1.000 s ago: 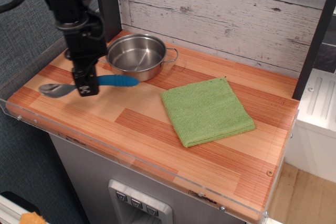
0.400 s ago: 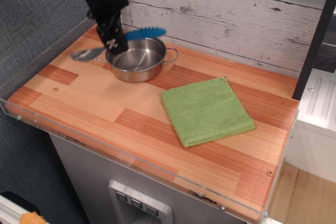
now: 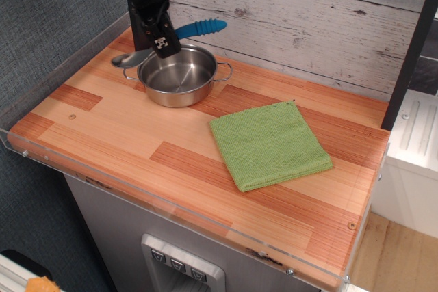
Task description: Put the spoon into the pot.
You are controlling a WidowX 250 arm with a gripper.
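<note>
Already aloft: gripper (image 3: 161, 44) clamped on spoon (image 3: 179, 35) mid-length, over back-left rim of pot (image 3: 177, 76). Long axis slanted, blue handle up-right toward wall, bowl down-left past rim (outside pot). Needs shifting toward pot centre, probably, before release.

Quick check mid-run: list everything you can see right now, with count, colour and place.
spoon: one, blue handle with metal bowl, held in the air over the pot's back rim, bowl end to the left
pot: one, shiny steel, back left of the counter, nothing inside
cloth: one, green, folded flat at centre right
counter: one, striped wood, with a clear plastic edge guard
back wall: whitewashed planks
end effector: one, black, shut on the spoon above the pot
</note>
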